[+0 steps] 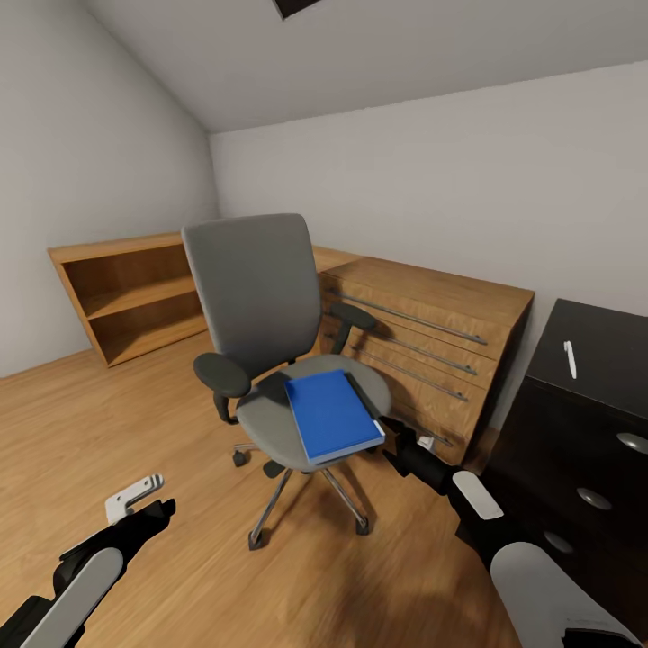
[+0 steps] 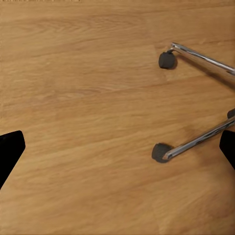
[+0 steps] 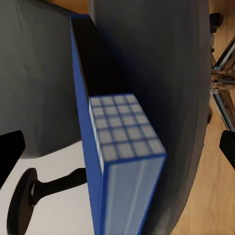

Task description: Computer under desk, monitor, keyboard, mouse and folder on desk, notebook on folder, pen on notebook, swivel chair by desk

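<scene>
A bedroom with pale grey walls, a sloped ceiling and a wooden plank floor (image 1: 108, 423). Against the far wall stands a low open bookcase (image 1: 135, 292) with bare shelves, and beside it a wooden chest of drawers (image 1: 432, 342) with long metal handles. A black cabinet (image 1: 585, 423) with round knobs stands on the right, and a white pen (image 1: 570, 358) lies on its top.

The grey swivel chair (image 1: 261, 297) stands in the middle of the floor, just in front of the chest of drawers. The blue folder (image 1: 331, 416) lies flat on its seat, its near corner reaching past the seat's front edge. In the right wrist view the folder (image 3: 122, 147) is seen end-on, the gridded white patch on its black spine close to the camera, with the grey seat behind it.

The right gripper (image 1: 423, 443) is next to the folder's near right corner, between the chair and the chest; its dark fingers stand spread at the edges of its wrist view, clamped on nothing. The left gripper (image 1: 135, 497) hangs low over the floor, well apart from the chair, its fingers likewise spread. Its wrist view shows two chrome chair legs with black castors (image 2: 160, 152) on the planks.
</scene>
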Robot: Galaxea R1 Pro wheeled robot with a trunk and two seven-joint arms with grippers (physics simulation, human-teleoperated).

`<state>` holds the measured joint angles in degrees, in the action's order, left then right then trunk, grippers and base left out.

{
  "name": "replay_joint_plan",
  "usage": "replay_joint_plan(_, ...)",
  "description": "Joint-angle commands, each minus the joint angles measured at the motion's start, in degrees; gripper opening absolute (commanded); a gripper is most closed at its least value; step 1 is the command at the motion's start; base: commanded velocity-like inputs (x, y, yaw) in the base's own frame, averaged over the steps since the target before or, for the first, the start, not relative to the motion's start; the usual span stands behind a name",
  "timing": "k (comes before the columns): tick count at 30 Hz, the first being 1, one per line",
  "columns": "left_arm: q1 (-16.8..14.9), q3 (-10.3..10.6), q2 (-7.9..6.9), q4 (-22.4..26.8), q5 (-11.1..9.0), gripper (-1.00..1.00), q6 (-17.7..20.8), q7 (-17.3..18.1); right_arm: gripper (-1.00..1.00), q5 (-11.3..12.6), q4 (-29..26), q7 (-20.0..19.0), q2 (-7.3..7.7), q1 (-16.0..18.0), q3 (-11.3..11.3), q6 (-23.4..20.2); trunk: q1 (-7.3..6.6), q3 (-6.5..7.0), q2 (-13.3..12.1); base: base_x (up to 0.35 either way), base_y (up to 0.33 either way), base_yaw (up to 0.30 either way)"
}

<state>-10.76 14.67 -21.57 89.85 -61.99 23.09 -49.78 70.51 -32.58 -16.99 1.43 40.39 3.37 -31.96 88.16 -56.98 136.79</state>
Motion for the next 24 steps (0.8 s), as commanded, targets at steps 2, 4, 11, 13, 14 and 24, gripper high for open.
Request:
replay_joint_plan(2, -0.05, 0.09, -0.05, 0.07, -0.27, 1.0, 0.15, -0.41, 1.0, 0.07, 0.04, -0.06, -0.02, 0.04, 0.23, -0.39, -0.01, -0.05, 0.02, 0.022, 0.0, 0.0)
replay_joint_plan(4, -0.05, 0.09, -0.05, 0.07, -0.3, 1.0, 0.18, -0.41, 1.0, 0.07, 0.03, -0.06, -0.02, 0.04, 0.23, -0.39, -0.01, -0.05, 0.02, 0.011, 0.0, 0.0)
replay_joint_plan(11, -0.05, 0.09, -0.05, 0.07, -0.38, 1.0, 0.2, -0.41, 1.0, 0.06, 0.04, -0.06, -0.02, 0.04, 0.23, -0.38, -0.01, -0.05, 0.02, 0.002, 0.0, 0.0)
replay_joint_plan(13, -0.05, 0.09, -0.05, 0.07, -0.4, 1.0, 0.2, -0.41, 1.0, 0.06, 0.05, -0.06, -0.02, 0.04, 0.23, -0.38, -0.01, -0.05, 0.02, 0.0, 0.0, 0.0)
replay_joint_plan(14, -0.05, 0.09, -0.05, 0.07, -0.4, 1.0, 0.2, -0.41, 1.0, 0.06, 0.05, -0.06, -0.02, 0.04, 0.23, -0.38, -0.01, -0.05, 0.02, 0.0, 0.0, 0.0)
replay_joint_plan(24, -0.05, 0.09, -0.05, 0.07, -0.39, 1.0, 0.2, -0.41, 1.0, 0.04, 0.05, 0.11, -0.25, 0.04, 0.15, -0.38, -0.01, -0.05, 0.02, 0.0, 0.0, 0.0)
